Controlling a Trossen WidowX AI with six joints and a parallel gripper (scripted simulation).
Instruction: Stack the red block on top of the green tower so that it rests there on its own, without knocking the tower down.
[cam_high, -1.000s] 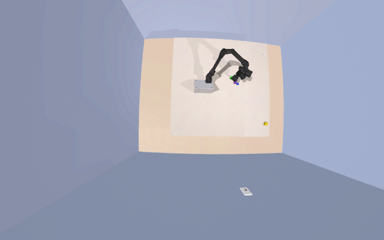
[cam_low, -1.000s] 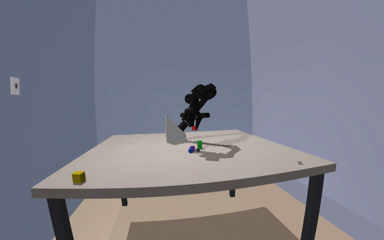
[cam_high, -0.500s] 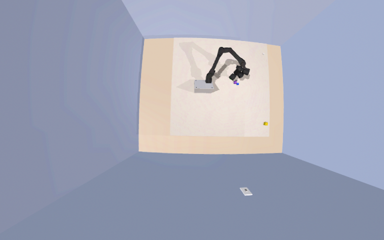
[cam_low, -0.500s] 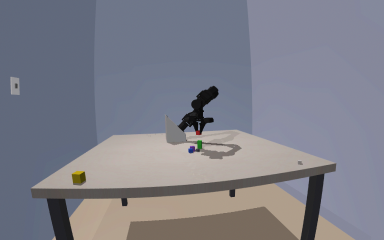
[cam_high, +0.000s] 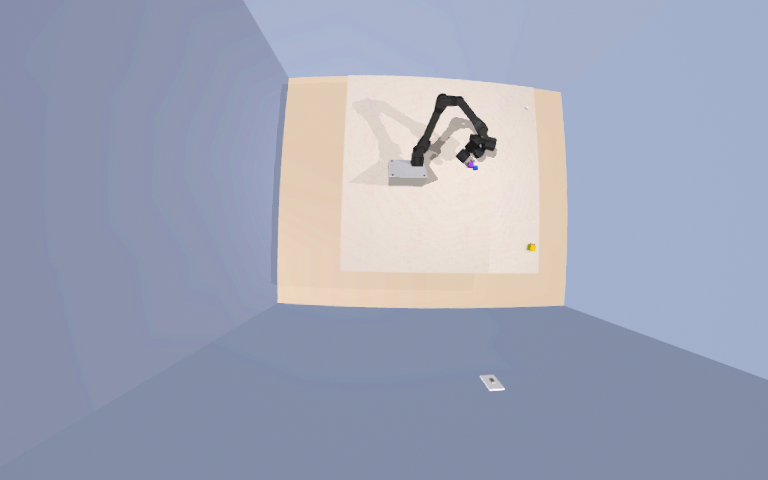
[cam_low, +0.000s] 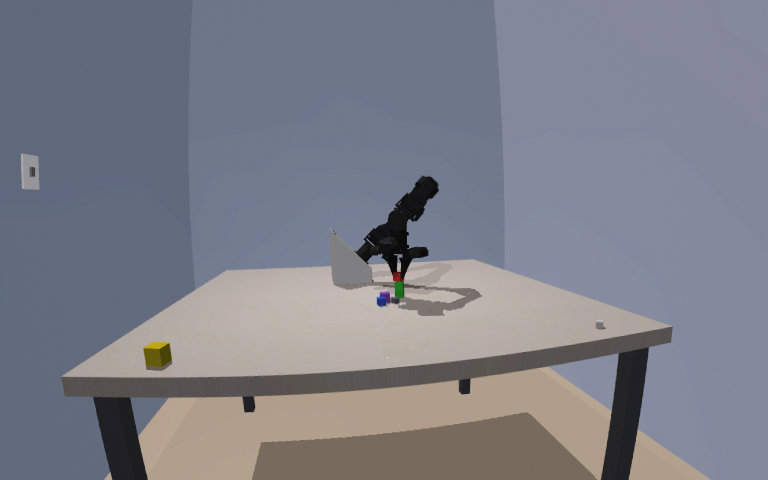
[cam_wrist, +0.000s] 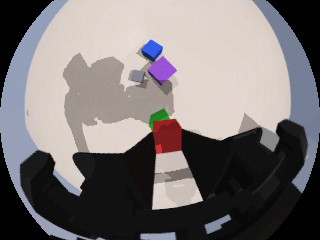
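Note:
The red block (cam_low: 397, 276) (cam_wrist: 167, 136) is between the fingertips of my gripper (cam_low: 398, 275) (cam_wrist: 166, 134), which is shut on it. The green tower (cam_low: 399, 289) (cam_wrist: 159, 119) stands upright on the table. In the exterior view the red block is right at the top of the tower, a touch to the left of its middle; whether they touch I cannot tell. In the wrist view the red block hides part of the tower's top. In the top view the arm hides the red block and the tower.
A purple block (cam_high: 470, 164) (cam_low: 385, 296) (cam_wrist: 162, 70) and a blue block (cam_high: 475, 167) (cam_low: 381, 301) (cam_wrist: 152, 50) lie close by the tower, with a small grey block (cam_low: 395, 300) (cam_wrist: 137, 76). A yellow block (cam_high: 531, 247) (cam_low: 157, 355) and a small white block (cam_high: 526, 107) (cam_low: 599, 324) lie far off.

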